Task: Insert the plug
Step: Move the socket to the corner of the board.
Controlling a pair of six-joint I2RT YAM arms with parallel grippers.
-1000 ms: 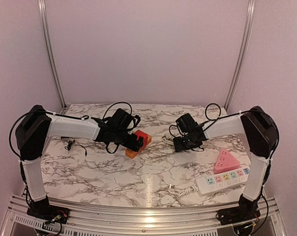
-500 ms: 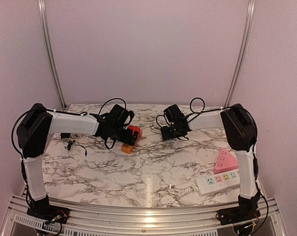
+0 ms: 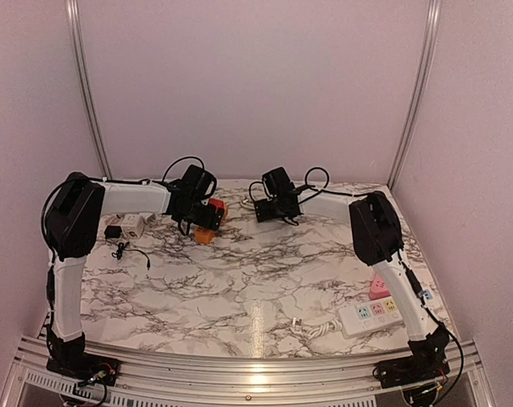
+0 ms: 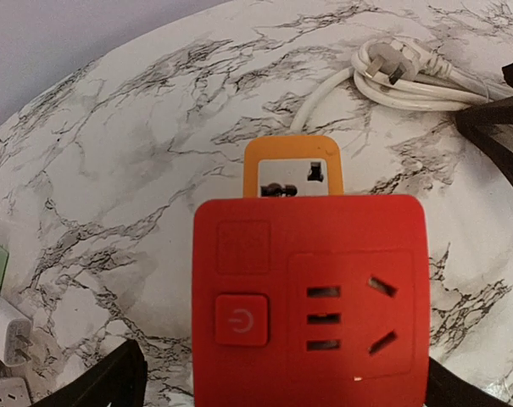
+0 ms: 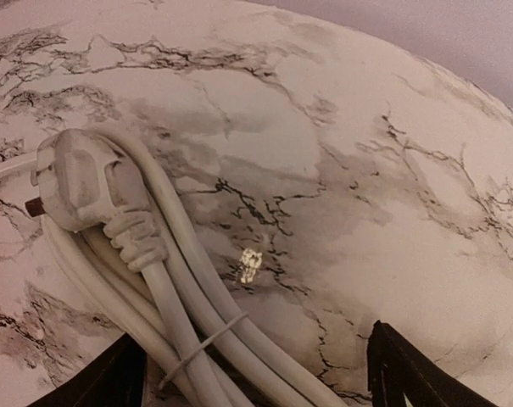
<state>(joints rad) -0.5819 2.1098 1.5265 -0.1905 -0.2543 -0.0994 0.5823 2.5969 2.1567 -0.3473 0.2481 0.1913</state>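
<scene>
- A marbled white bench (image 3: 256,280) stands in a booth of plain pale walls (image 3: 256,85), with both arms reaching out to its far side.
- The plug (image 5: 82,182) lies flat on the bench at the far middle. It is a white moulded head at the end of a looped white cable (image 5: 180,331), and a thin tie (image 5: 201,343) binds the loops.
- The right claw (image 5: 256,373) hangs over that bundle with its fingers spread wide. It holds nothing, and the plug lies ahead and to the left of it in its own camera.
- The left claw (image 3: 197,212) is wide open at a red socket block (image 4: 311,297) with an orange part behind it. The three-pin slots (image 4: 349,318) and the power button (image 4: 241,320) face the wrist camera.
- The left wrist view shows the plug well beyond the block, so the two are apart and nothing is mated yet.
- The plug head looks light, hard and stiff, and probably smooth enough to twist under a loose pinch.
- The best hold is likely across the flat flanks of the head, just behind the pins. The ribbed strain relief and the cord would flex if gripped.
- The tied cable will probably come along as a springy weight and tug the head off line.
- Only one dark pin tip (image 5: 31,206) shows, so the pin layout cannot be read.
- The block seems rigid and light, so it needs firm bracing against the push of insertion.
- A white power strip (image 3: 383,309) lies near the right base, and small adapters (image 3: 129,225) sit on the bench by the left arm.
</scene>
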